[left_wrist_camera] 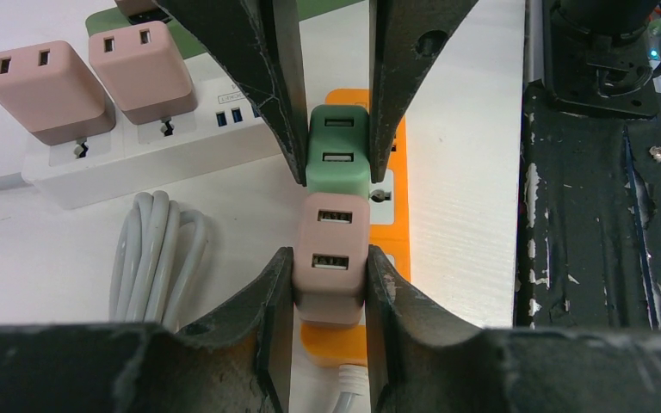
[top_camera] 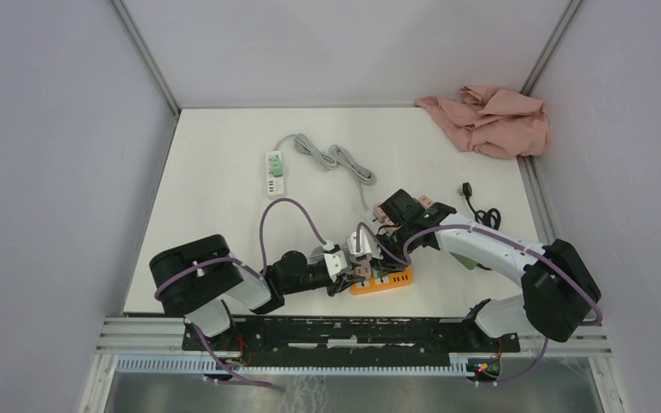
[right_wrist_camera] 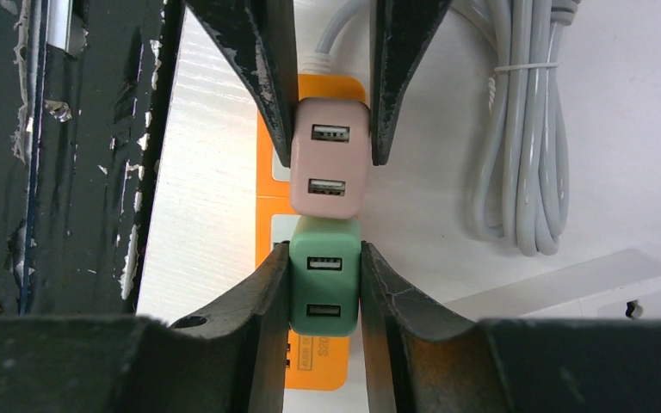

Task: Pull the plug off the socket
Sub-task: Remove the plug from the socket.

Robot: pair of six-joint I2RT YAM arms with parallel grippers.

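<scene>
An orange power strip [top_camera: 382, 282] lies near the table's front edge. A pink USB plug [left_wrist_camera: 330, 255] and a green USB plug [left_wrist_camera: 338, 151] sit side by side in it, touching. My left gripper [left_wrist_camera: 330, 284] is shut on the pink plug. My right gripper [right_wrist_camera: 325, 288] is shut on the green plug [right_wrist_camera: 325, 288]. The pink plug also shows in the right wrist view [right_wrist_camera: 329, 157], with the strip [right_wrist_camera: 320, 360] beneath. Both grippers meet over the strip in the top view [top_camera: 370, 265].
A white power strip [left_wrist_camera: 151, 142] with two pink plugs [left_wrist_camera: 95, 77] and a coiled grey cable [left_wrist_camera: 157, 249] lies beside the orange strip. A white-green strip [top_camera: 274, 172], a black cable [top_camera: 480, 211] and a pink cloth [top_camera: 491, 119] lie farther back. The black front rail [left_wrist_camera: 602, 224] is close.
</scene>
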